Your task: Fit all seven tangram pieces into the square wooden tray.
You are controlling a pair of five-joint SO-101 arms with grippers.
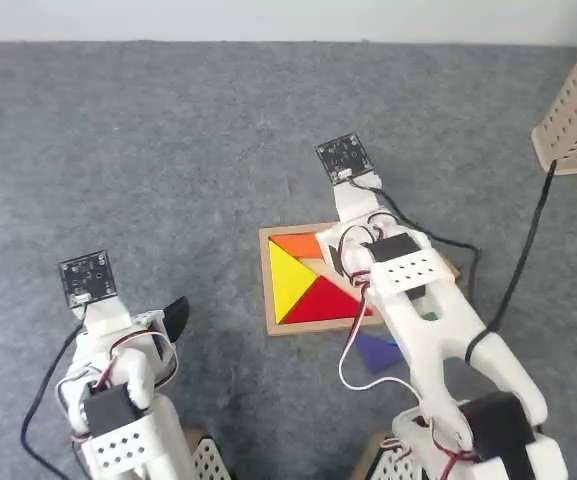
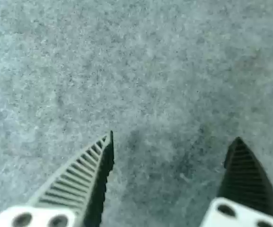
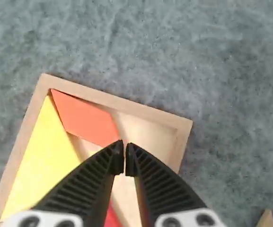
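Tray lies mid-table, holding yellow, orange and red pieces. Right gripper, fingers pressed together, hangs over the tray's bare floor. Left gripper, spread, hangs near the table's near-left corner.

High view overhead, wrist views close, downward, right shares tray
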